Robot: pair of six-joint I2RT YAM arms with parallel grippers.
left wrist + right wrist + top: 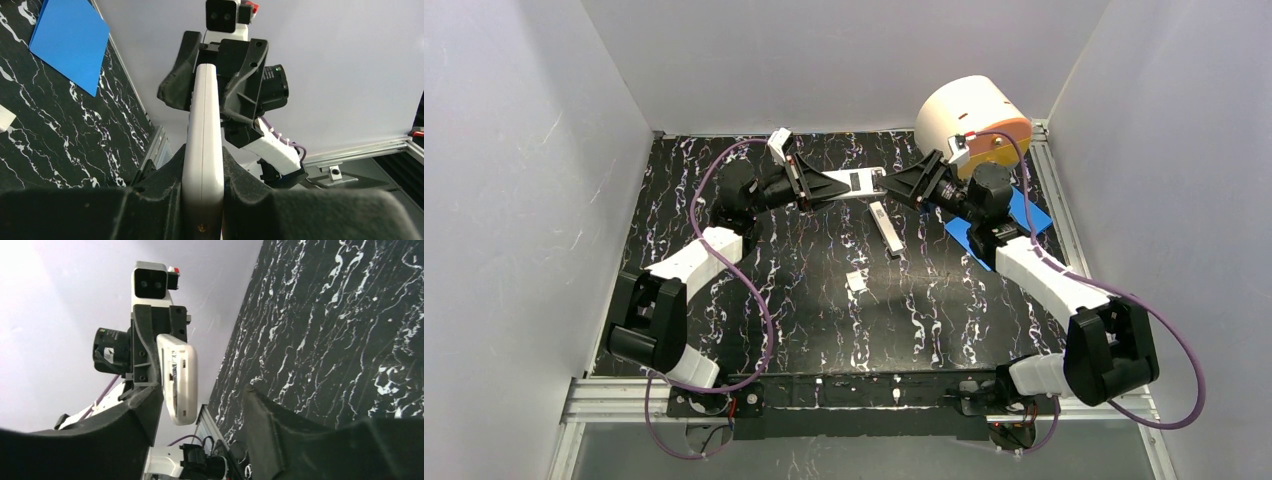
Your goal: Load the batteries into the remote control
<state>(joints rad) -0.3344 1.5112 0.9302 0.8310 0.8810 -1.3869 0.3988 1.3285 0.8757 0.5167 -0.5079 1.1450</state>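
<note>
Remote (202, 140) aloft (left hand (835, 186) gripping).

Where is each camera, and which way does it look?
Top camera: high behind the left arm and right arm, looking down at the table; both show, meeting at the remote.
Left wrist camera: on the left arm, looking along the remote at the right gripper; its own fingers clamp it.
Right wrist camera: on the right arm, facing the left gripper; its own fingers stand open beside the remote.
Shared: the wrist cameras face each other; all see the remote.
</note>
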